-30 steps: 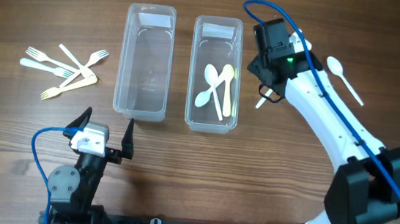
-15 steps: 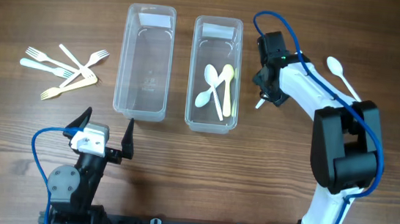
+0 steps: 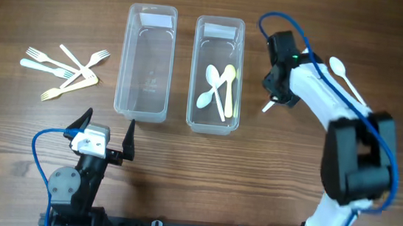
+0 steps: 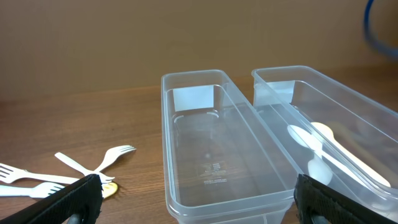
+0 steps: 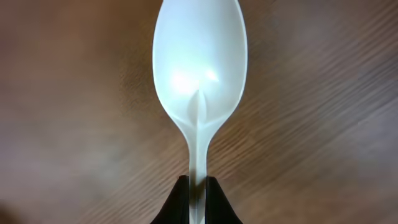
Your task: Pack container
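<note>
Right claw point(image 5: 198, 191) tight on white spoon point(image 5: 199, 81), handle end hidden

spoon point(image 5: 199, 81) handle cut off below, right arm point(image 3: 355, 154) blurred

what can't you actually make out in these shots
held spoon, right wrist view: the handle's lower end is cut off by the bottom edge, past the right gripper
same spoon, overhead: mostly hidden under the right arm; only a white tip shows
forks, left wrist view: cut off by the left edge, so uncountable there
right container, left wrist view: runs off the right edge
</note>
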`<state>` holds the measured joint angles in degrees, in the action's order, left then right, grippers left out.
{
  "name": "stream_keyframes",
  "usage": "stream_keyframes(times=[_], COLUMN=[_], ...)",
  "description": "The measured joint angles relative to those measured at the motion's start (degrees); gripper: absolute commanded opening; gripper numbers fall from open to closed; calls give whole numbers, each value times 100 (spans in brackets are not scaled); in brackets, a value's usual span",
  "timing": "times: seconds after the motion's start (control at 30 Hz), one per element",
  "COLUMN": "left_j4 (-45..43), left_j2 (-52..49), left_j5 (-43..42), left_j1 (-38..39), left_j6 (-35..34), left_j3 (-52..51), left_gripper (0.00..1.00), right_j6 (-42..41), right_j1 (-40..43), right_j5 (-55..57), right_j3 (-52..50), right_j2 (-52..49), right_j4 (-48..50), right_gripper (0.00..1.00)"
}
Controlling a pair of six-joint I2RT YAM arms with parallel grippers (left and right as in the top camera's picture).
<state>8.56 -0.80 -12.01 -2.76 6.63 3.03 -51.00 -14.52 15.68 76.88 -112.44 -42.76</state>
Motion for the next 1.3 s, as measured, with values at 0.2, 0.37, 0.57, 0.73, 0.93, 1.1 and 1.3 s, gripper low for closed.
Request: stream_keyframes(times=[0.2,0.37,0.57,0.73,0.93,1.1,1.3], left_j4=[0,0,0,0,0,2,2], left_j2=[0,0,0,0,0,0,0], left_j5=[0,0,0,0,0,0,0], left_j1=[0,0,0,0,0,0,0], left_j6=[0,2,2,0,2,2,2], left_j3=[0,0,0,0,0,0,0], left_gripper=[100,100,100,100,100,100,100], right_j6=[1008,2282,2715,2885,3254,5143,6531], right_j1=[-203,-1014,-1469,-1464,-1165,-184,1735], right_j5=[-286,-1346,-1655,-2085,-2052,-446,586], right_j3=[63,81,81,17,20,142,125], right_j2=[2983,2747,1652,1064,2262,4251,4183], right_j4=[562,1075,1228,1569,1204,232,-96], right_gripper=[4,4,21,64,74,84,98])
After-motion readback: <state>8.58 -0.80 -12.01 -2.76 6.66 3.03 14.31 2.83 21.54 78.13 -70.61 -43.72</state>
